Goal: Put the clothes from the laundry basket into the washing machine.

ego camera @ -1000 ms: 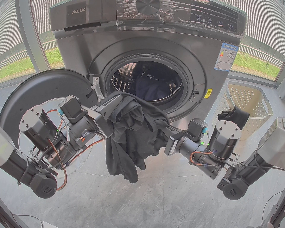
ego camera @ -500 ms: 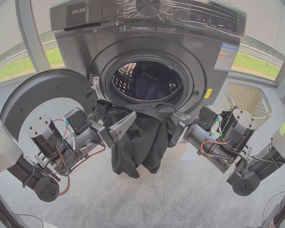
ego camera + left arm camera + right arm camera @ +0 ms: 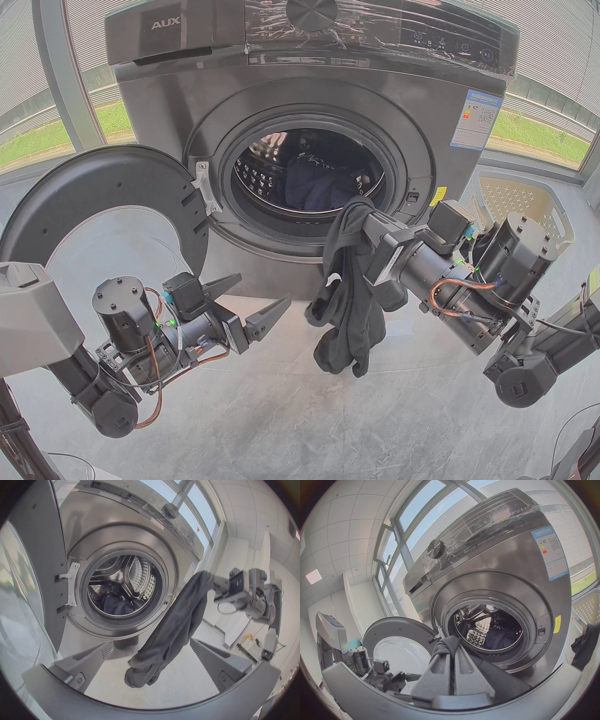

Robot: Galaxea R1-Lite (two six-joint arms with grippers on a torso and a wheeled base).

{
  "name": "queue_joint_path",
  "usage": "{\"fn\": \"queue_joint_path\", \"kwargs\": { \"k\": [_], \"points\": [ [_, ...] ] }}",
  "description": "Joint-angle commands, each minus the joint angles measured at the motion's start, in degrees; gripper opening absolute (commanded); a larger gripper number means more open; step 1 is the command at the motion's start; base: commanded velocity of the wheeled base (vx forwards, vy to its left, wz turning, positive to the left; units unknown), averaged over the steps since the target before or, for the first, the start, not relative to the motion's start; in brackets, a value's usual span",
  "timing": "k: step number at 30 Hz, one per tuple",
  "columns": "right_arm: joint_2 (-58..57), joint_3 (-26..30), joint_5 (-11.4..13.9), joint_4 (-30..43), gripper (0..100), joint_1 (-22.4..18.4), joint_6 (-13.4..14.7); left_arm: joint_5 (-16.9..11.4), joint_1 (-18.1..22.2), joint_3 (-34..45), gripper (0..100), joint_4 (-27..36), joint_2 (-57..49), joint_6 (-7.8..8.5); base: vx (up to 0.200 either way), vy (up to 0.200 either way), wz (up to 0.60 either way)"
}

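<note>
One dark garment (image 3: 347, 294) hung before the lower door rim of the washing machine (image 3: 156, 106), right wrist view revealed the right gripper (image 3: 455, 648) pinched flat on its fold, left gripper (image 3: 264, 290) held low, spread wide, empty.

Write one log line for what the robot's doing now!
right tool: shut on black garment | left tool: open, empty | washing machine door: open

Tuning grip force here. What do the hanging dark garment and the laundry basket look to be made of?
The dark garment looks like soft matte fabric, perhaps cotton: it folds and drapes limply from the right gripper. The laundry basket looks like rigid beige plastic, given its moulded perforated wall.
</note>
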Motion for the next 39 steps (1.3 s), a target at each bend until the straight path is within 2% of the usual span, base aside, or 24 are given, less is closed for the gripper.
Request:
{"fn": "queue_joint_path", "kwargs": {
  "k": [1,4,13,26,30,35,39],
  "points": [
    [0.1,-1.5,0.0,0.0,0,0.1,0.0,-0.3,0.3,0.9,100,-0.1,3.2,2.06,0.0,0.0,0.0],
    [0.1,-2.1,0.0,0.1,0,0.1,0.0,-0.3,0.3,1.0,100,-0.1,4.1,2.85,0.0,0.0,0.0],
    [0.2,-1.7,0.0,0.0,0,0.4,0.0,-1.4,1.3,1.5,100,-0.1,5.5,2.85,0.0,0.0,0.0],
    [0.2,-1.7,0.0,-0.1,0,0.9,0.0,-1.5,1.1,1.7,100,-0.1,7.8,2.93,0.0,0.0,0.0],
    [0.3,-2.0,0.0,-0.1,0,0.9,0.0,-3.4,0.8,1.7,100,-0.1,9.1,3.02,0.0,0.0,0.0],
    [0.9,-2.8,0.0,0.0,0,1.2,0.0,-6.4,-0.2,1.7,100,-0.1,11.8,5.57,0.0,0.0,0.0],
    [1.8,-4.1,0.0,0.3,0,1.4,0.0,-8.2,-0.6,1.3,100,-0.1,13.1,6.45,0.0,0.0,0.0]
  ]
}}
